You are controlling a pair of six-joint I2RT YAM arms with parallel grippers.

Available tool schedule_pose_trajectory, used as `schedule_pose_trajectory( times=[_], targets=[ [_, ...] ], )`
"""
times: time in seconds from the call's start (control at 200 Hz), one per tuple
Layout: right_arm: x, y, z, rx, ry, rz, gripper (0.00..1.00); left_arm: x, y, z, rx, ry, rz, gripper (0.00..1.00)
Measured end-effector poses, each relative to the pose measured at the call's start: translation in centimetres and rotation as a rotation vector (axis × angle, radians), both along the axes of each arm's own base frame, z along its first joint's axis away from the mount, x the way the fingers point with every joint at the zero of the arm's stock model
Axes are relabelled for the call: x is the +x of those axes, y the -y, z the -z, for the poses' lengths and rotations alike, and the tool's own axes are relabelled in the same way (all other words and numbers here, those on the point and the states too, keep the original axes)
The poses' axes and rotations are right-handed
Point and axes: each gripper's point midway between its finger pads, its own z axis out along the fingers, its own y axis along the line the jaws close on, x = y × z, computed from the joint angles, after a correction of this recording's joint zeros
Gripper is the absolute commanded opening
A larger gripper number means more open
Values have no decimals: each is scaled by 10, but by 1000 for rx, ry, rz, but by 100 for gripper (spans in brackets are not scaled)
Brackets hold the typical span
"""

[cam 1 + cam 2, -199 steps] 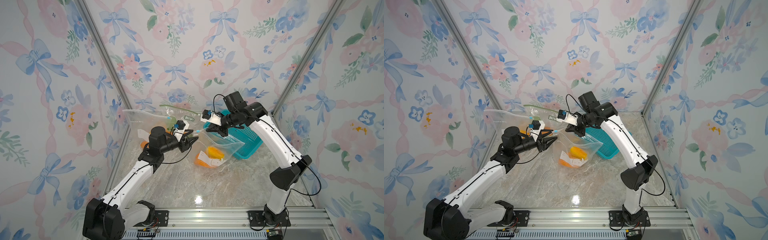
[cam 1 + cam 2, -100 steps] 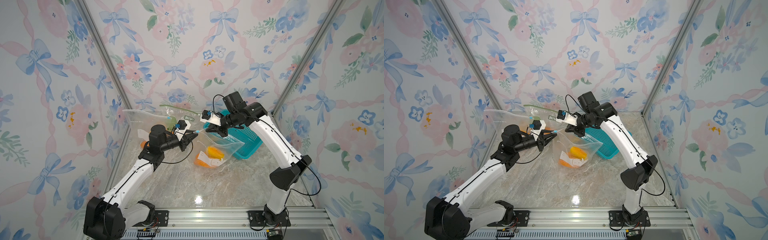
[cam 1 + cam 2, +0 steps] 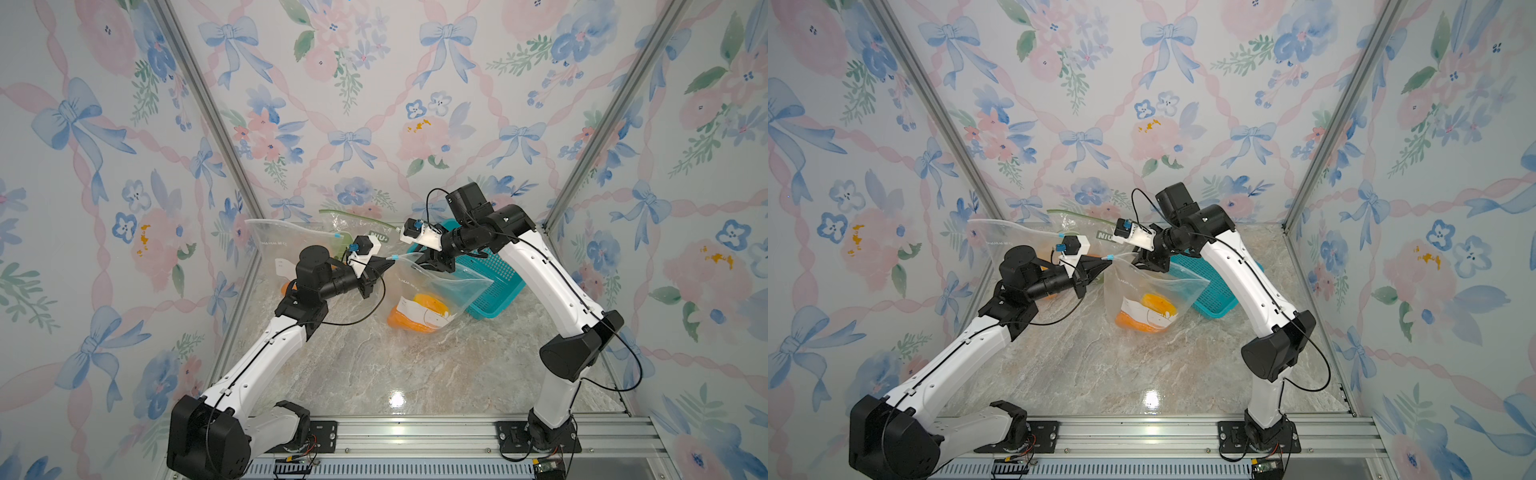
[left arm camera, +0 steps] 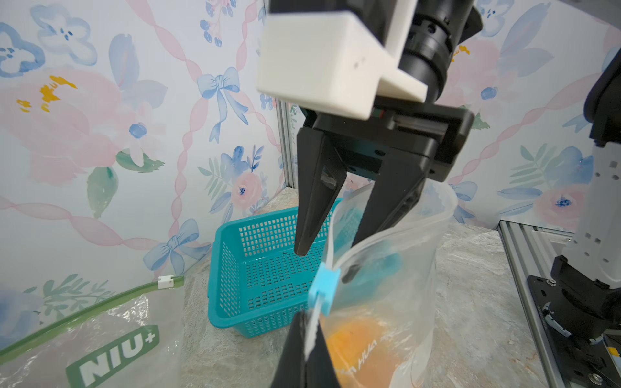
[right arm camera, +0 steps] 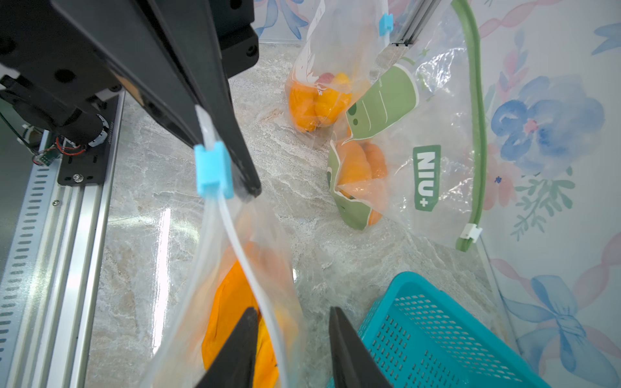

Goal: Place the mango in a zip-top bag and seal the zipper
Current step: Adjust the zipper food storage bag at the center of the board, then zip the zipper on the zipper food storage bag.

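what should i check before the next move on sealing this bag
1. Mango inside the bag: ok.
2. Left gripper clamped on the bag's top edge: ok, shut right beside the blue slider.
3. Right gripper holding the bag: not ok, jaws open astride one wall of the rim.
4. Zipper closed: not ok, the two tracks gape past the slider.
5. Slider reachable: ok, nothing covers it.
6. Basket clear of the bag: cannot tell, the bag overlaps it in both top views.
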Motion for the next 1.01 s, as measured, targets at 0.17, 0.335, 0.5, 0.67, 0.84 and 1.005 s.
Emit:
schedule_pose_trajectory(
  times=[0.17,0.335,0.5,0.67,0.84,1.005],
  targets=[
    [-6,8,-38,93,95,50,55,0,0,-1,-4,-4,0,0],
    [-32,19,-89,225,223,45,48,0,0,-1,-4,-4,0,0],
    [-46,3,-110,294,278,-10,44,-1,-1,-3,-6,2,0,0],
    [-39,-22,-88,277,240,-45,38,-7,-2,-11,-14,23,0,0],
    [-26,-43,-64,241,194,-65,31,-9,-4,-16,-19,36,-2,0],
    [-22,-49,-59,229,180,-68,27,-7,-6,-13,-13,24,-19,0]
  ],
)
